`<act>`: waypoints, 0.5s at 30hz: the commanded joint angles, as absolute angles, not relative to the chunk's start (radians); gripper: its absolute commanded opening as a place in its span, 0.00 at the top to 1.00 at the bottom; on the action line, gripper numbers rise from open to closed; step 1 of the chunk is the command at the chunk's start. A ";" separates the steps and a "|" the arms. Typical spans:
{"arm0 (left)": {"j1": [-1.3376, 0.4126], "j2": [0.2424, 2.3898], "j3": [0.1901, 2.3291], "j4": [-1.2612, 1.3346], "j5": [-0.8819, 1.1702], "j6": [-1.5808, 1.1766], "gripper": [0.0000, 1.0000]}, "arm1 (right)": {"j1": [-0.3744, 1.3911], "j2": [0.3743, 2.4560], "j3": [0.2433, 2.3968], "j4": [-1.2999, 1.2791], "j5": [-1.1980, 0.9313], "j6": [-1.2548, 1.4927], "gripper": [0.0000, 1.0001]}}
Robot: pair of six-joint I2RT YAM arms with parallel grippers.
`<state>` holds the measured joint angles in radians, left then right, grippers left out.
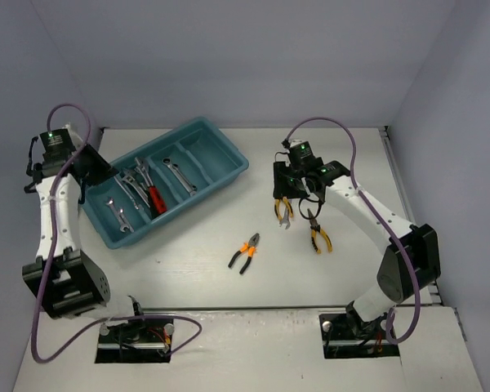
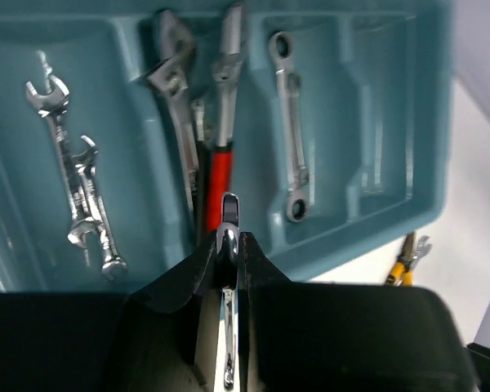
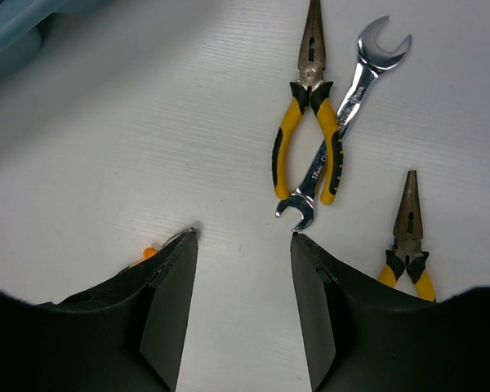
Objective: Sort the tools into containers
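Plainly, one slim silver wrench (image 2: 229, 209) was off the table, pinched lengthways in the left gripper (image 2: 229, 241). Its jaws were closed tight on the shank, with the end poking out past the fingertips, over the far left part of the teal tray (image 1: 229, 157). Inside the tray, the end compartment under that arm held two small open-ended wrenches (image 2: 75, 192) side by side and touching. The next held the adjustable wrenches (image 2: 175, 90), a red handle (image 2: 219, 175) showing among them, and the third held a single ring-ended wrench (image 2: 290, 122). Out on the white table (image 1: 188, 261), to the right of the tray and well apart from it, the right gripper (image 3: 245, 238) hung with its jaws part-way open and nothing between them. Just beyond its fingertips, yellow-handled long-nose pliers (image 3: 309, 122) lay crossed with a silver open-ended wrench (image 3: 367, 57), touching it. A second such pair (image 3: 410, 229) lay beside them, farther from the tray. Orange-handled pliers (image 1: 245, 253) lay alone off the tray's near right corner, toward the arms' bases.
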<state>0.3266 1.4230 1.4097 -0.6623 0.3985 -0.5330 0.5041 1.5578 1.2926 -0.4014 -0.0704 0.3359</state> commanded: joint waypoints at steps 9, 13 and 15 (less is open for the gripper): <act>0.413 1.695 1.563 -0.782 0.188 -0.403 0.89 | 0.481 1.579 1.237 -0.377 0.123 0.334 0.56; 0.413 1.704 1.565 -0.782 0.167 -0.409 0.69 | 0.468 1.636 1.252 -0.374 0.179 0.354 0.57; 0.412 1.702 1.561 -0.782 0.169 -0.412 0.61 | 0.459 1.681 1.269 -0.375 0.185 0.376 0.60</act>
<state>0.4138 1.7536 1.5024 -0.7830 0.2048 -0.4236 0.4801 1.6151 1.2343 -0.3983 0.0975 0.3407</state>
